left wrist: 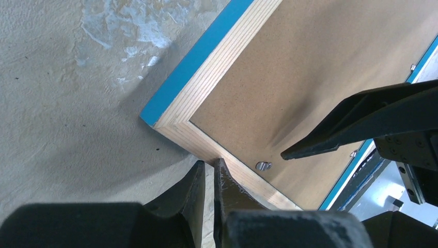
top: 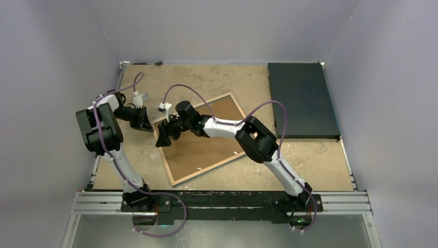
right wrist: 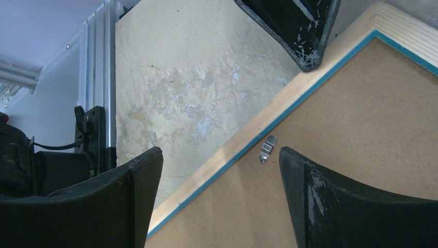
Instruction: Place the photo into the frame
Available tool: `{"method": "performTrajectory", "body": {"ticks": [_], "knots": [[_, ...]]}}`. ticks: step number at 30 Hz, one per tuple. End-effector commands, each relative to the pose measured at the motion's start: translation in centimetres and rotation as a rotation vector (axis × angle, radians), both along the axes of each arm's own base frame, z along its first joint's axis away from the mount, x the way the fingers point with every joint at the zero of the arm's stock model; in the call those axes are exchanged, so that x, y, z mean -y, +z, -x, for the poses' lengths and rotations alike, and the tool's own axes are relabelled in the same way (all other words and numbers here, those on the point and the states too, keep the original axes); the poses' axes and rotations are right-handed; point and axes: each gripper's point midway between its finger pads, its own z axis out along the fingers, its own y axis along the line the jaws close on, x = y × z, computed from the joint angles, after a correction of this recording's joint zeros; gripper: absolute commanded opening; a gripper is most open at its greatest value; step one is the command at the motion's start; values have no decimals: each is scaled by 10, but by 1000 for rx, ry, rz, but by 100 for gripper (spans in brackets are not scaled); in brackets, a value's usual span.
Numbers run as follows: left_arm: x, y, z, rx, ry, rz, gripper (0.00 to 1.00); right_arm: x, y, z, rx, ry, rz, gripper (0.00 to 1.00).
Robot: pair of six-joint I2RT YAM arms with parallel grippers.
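Note:
The frame (top: 208,166) lies face down on the table, tan rear rim up, with the brown backing board (top: 201,147) inside it. The photo is hidden. My left gripper (top: 146,124) is shut on the frame; in the left wrist view its tips (left wrist: 208,164) touch the outer edge of the frame's wooden rim (left wrist: 206,82) near the left corner. My right gripper (top: 164,137) is open and hovers over the same edge. In the right wrist view it (right wrist: 219,153) straddles the rim (right wrist: 289,98) and a small metal clip (right wrist: 267,148) on the board.
A dark rectangular mat (top: 302,101) lies at the back right of the table. The same clip (left wrist: 263,166) shows beside my left fingertips. A right finger (left wrist: 351,124) reaches over the board, and a left finger (right wrist: 299,31) shows above the rim.

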Motion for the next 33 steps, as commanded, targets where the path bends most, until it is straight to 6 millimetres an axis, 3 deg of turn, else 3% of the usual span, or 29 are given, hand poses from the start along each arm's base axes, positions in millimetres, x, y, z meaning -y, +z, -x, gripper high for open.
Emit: {"method": "performTrajectory", "body": {"ticks": [1, 13, 24, 33], "knots": [[-6, -20, -13, 47, -31, -46, 4, -12, 13, 4, 31, 45, -37, 85], [-6, -25, -15, 50, -23, -62, 3, -11, -5, 6, 22, 48, -1, 83], [0, -28, -18, 52, -27, -72, 1, -15, -2, 34, -6, 176, -32, 77], [1, -25, -21, 60, -27, -79, 0, -13, -6, 40, -15, 209, -23, 75]]}}
